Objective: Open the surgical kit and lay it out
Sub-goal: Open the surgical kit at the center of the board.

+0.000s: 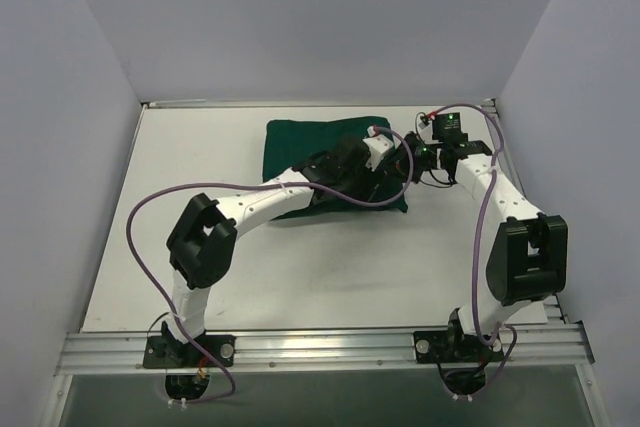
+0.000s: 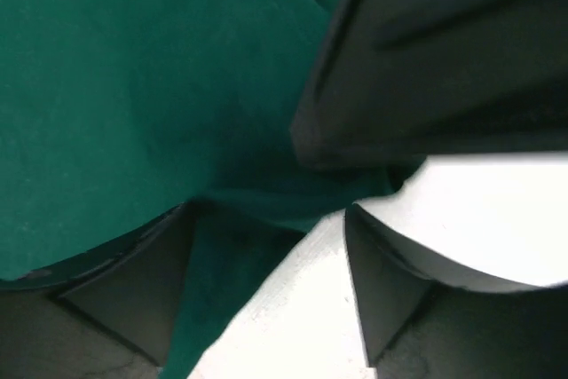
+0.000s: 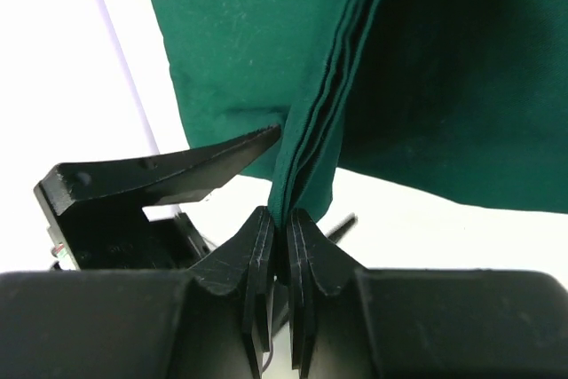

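Observation:
The surgical kit is a dark green cloth bundle (image 1: 310,147) lying wrapped at the back middle of the white table (image 1: 300,267). My right gripper (image 3: 286,219) is shut on a folded, layered edge of the green cloth (image 3: 319,113) at the bundle's right corner (image 1: 405,202). My left gripper (image 2: 266,219) reaches across the bundle and stands open at that same corner. Green cloth (image 2: 133,86) lies by its left finger (image 2: 133,290) and bare table shows beside its right finger (image 2: 399,290). The right gripper's dark body (image 2: 444,59) is close above it.
Both grippers (image 1: 392,169) (image 1: 422,159) crowd together at the bundle's right edge. Purple cables (image 1: 150,202) loop off each arm. Grey walls close in the table on three sides, and an aluminium rail (image 1: 320,347) runs along the near edge.

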